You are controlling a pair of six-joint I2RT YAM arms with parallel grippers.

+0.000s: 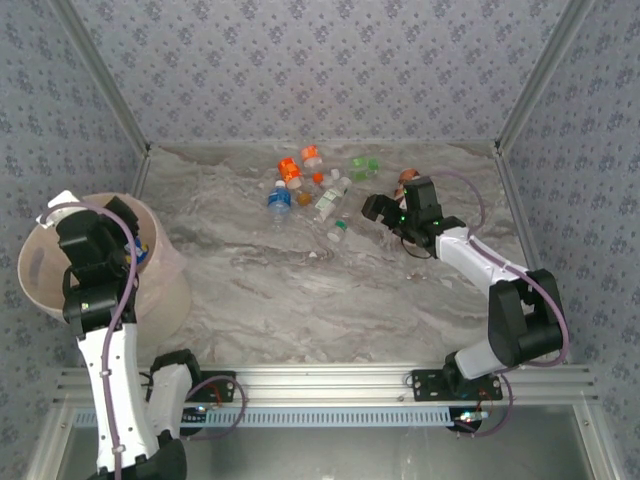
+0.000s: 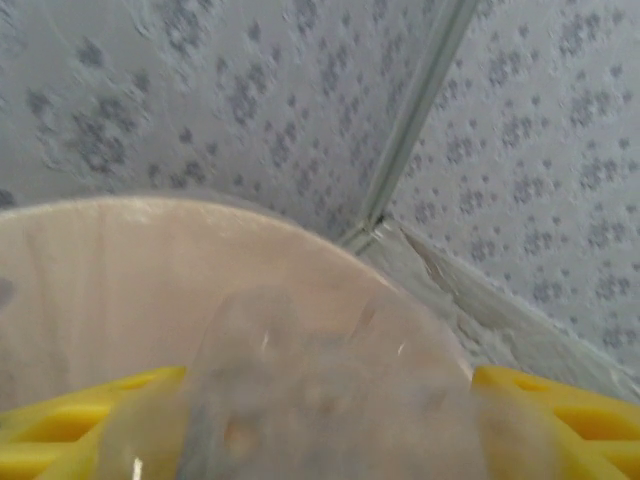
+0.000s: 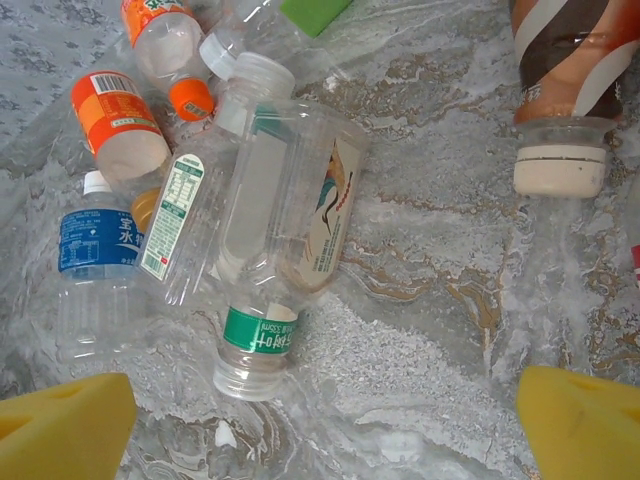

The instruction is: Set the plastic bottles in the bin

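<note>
My left gripper point(image 1: 130, 245) hangs over the pale pink bin point(image 1: 35, 270) at the table's left. In the left wrist view a blurred clear plastic bottle point(image 2: 320, 390) fills the gap between the yellow fingers point(image 2: 560, 410), above the bin's inner wall point(image 2: 120, 290). Whether they still press on it I cannot tell. The other plastic bottles point(image 1: 310, 185) lie heaped at the back middle. My right gripper point(image 1: 372, 208) stands open beside them. Its fingers point(image 3: 60, 430) straddle bare table just short of a clear bottle with a green neck band point(image 3: 262, 335).
A blue-labelled bottle point(image 3: 95, 270) and orange-labelled ones point(image 3: 118, 120) lie left of the green-banded one. A brown-and-white striped bottle point(image 3: 560, 80) lies apart at the right. Patterned walls point(image 1: 320, 70) close the back and sides.
</note>
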